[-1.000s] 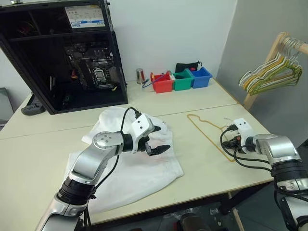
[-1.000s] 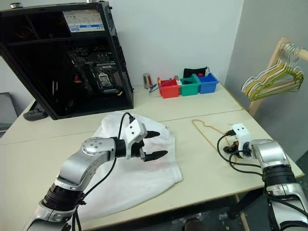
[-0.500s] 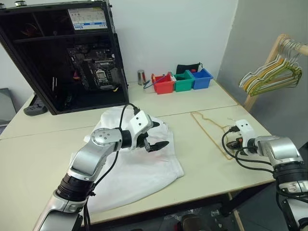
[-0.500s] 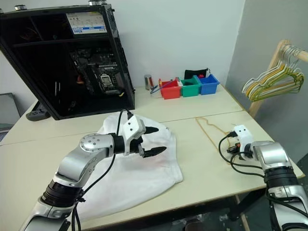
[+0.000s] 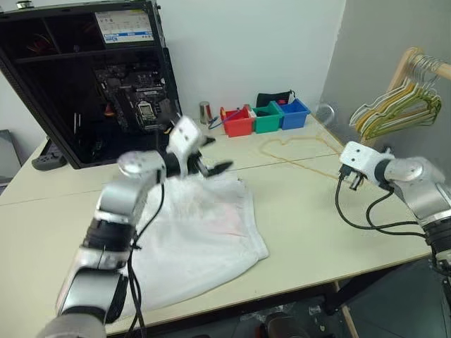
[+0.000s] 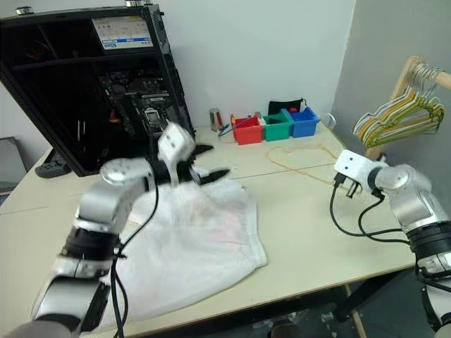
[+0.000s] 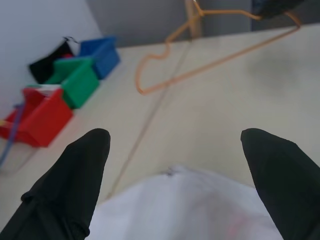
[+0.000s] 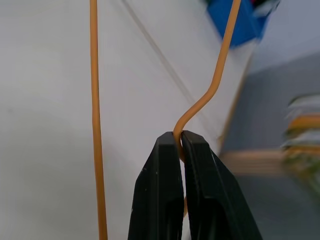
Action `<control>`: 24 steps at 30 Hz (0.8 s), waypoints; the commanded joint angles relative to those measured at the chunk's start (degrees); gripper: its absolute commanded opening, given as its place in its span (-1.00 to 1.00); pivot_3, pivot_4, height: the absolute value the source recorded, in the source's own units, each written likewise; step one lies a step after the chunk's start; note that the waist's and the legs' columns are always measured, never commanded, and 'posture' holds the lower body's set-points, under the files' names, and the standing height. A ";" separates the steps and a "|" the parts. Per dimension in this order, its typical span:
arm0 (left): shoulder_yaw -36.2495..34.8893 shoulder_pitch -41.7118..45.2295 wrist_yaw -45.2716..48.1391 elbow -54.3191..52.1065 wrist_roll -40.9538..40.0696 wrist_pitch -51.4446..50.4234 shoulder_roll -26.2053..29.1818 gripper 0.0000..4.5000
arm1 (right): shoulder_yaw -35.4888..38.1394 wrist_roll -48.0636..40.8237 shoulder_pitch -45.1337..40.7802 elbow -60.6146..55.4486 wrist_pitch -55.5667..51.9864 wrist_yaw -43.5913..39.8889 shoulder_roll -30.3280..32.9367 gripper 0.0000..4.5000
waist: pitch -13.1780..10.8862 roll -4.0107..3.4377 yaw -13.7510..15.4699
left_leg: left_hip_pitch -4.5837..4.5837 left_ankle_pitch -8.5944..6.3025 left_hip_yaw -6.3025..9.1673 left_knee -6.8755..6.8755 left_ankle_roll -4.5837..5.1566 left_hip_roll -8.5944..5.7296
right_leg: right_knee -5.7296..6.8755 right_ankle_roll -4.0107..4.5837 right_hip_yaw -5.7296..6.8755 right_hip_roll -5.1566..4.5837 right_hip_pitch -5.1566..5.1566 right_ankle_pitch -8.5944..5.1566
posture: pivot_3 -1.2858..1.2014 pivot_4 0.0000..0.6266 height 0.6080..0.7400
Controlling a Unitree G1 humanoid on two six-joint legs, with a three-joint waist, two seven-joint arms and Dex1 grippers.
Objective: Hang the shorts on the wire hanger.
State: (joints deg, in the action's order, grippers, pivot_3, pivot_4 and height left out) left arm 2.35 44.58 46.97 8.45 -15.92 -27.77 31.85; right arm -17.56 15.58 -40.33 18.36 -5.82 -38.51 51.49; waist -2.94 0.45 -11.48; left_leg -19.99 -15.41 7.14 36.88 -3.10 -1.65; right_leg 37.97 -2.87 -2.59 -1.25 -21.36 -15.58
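The white shorts (image 5: 204,232) lie spread and wrinkled on the table, with a faint pink patch near the middle. My left gripper (image 5: 215,155) hovers open over their far edge and holds nothing; its wrist view shows the shorts (image 7: 190,210) just below the fingers. My right gripper (image 8: 179,136) is shut on the thin yellow wire hanger (image 8: 94,100). It holds the hanger up off the table at the right side. From the right gripper (image 5: 350,179) the hanger stretches toward the coloured bins.
An open black computer case (image 5: 91,77) stands at the back left. Red (image 5: 238,123), green (image 5: 268,117) and blue (image 5: 294,113) bins and a metal can (image 5: 205,111) line the far edge. A wooden rack with several thicker hangers (image 5: 402,105) stands to the right, past the table edge.
Both arms have risen. The right gripper rolled its wrist and lifted the wire hanger off the table. The left gripper, still open, moved up from over the shorts toward their far edge.
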 commanded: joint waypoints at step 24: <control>7.73 15.42 24.23 28.66 7.80 12.07 0.73 1.00 | 1.00 22.68 -6.24 -6.21 31.54 22.11 -2.29 -1.00 | 0.00 -0.01 -1.59 | -0.02 -0.02 0.06 0.02 -0.03 -0.10 | 0.03 0.02 -0.12 -0.11 -0.02 0.00 | -0.18 -1.00 1.00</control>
State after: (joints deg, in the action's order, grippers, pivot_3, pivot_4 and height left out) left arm 9.44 59.15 69.50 37.07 -8.87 -16.59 31.97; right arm -19.47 38.47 -45.46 14.05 25.97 -17.41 49.08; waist -2.94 0.44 -13.07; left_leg -20.01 -15.42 7.20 36.90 -3.13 -1.76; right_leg 38.01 -2.85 -2.72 -1.36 -21.38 -15.58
